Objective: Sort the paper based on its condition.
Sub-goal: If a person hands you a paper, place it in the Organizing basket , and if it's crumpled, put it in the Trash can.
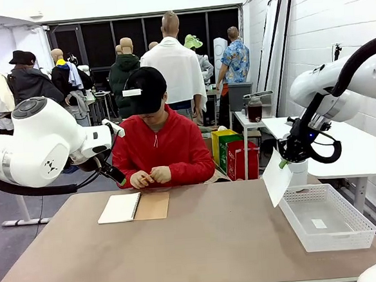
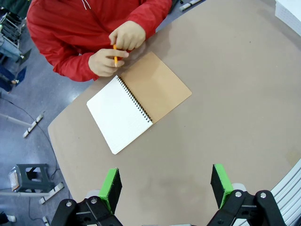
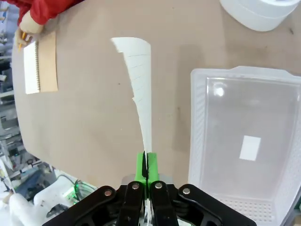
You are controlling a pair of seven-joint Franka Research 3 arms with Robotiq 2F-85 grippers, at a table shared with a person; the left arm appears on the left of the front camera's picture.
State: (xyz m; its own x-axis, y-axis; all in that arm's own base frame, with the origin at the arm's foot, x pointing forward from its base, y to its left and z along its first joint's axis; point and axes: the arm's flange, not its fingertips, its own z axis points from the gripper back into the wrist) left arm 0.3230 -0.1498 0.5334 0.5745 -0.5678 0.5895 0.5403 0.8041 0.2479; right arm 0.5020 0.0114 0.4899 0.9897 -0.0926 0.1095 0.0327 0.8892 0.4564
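Pinching the paper by one short edge, the right gripper has its green pads shut flat on the sheet. The sheet's long axis runs straight away from the jaws, down toward the table. It is lined, slightly curled, and one long edge looks notched.

The basket lies just beside the hanging sheet, on the robot's right. In the front view the sheet's lower corner sits near the basket's left rim, not yet over its floor. A small white slip lies inside; I cannot tell what it is.

If the basket is this sheet's place, a short sideways carry by the right arm should do, since it is much the nearer.

The left gripper hovers well apart over bare table, jaws wide and holding nothing. Beyond it lies an open notebook, and past that the person's hands hold a pencil.
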